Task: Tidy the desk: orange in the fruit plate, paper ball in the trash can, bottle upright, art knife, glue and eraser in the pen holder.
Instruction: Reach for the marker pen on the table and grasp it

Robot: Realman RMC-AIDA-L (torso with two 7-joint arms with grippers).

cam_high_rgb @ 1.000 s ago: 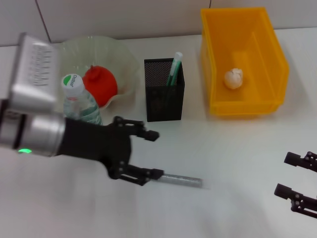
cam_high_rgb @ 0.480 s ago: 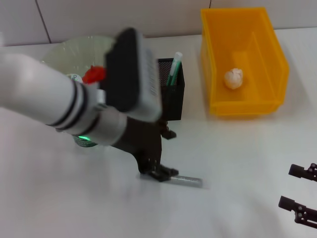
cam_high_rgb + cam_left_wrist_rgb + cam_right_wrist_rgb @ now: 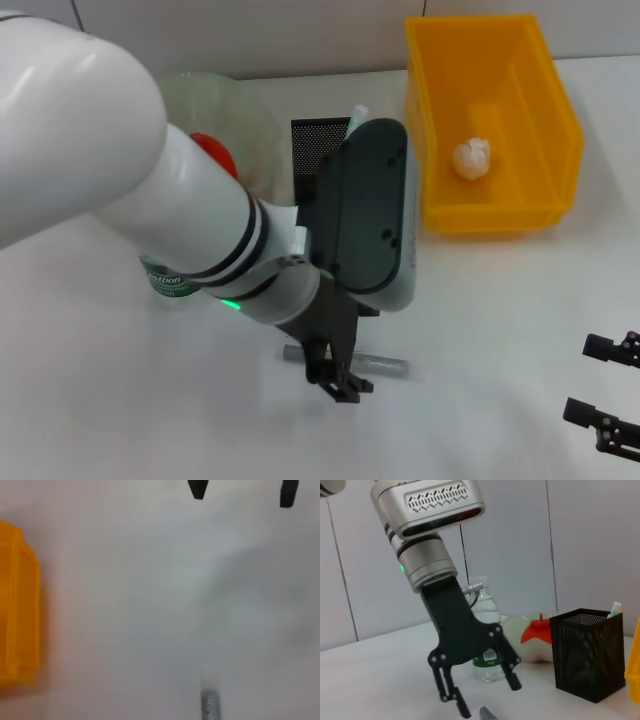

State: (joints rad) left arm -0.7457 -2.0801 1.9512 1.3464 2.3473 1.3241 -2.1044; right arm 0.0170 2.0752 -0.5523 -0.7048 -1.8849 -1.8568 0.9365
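The grey glue (image 3: 387, 367) lies flat on the desk (image 3: 500, 320), and its end shows in the right wrist view (image 3: 487, 713). My left gripper (image 3: 340, 385) points down over its middle, open (image 3: 490, 696), fingers just above the stick. The bottle (image 3: 485, 630) stands upright beside the fruit plate (image 3: 517, 630), which holds the orange (image 3: 537, 627). The art knife (image 3: 358, 113) sticks out of the pen holder (image 3: 587, 652). The paper ball (image 3: 471, 158) rests in the trash can (image 3: 490, 130). My right gripper (image 3: 610, 385) is parked open at the near right. The eraser is out of view.
My left arm (image 3: 150, 200) stretches across the middle of the head view and covers most of the bottle and part of the pen holder. The trash can's wall (image 3: 17, 605) also shows in the left wrist view, well away from the glue.
My left arm has swung in over the desk and turned its wrist, so the gripper now points down at the glue's middle. The glue and my right gripper have stayed put.
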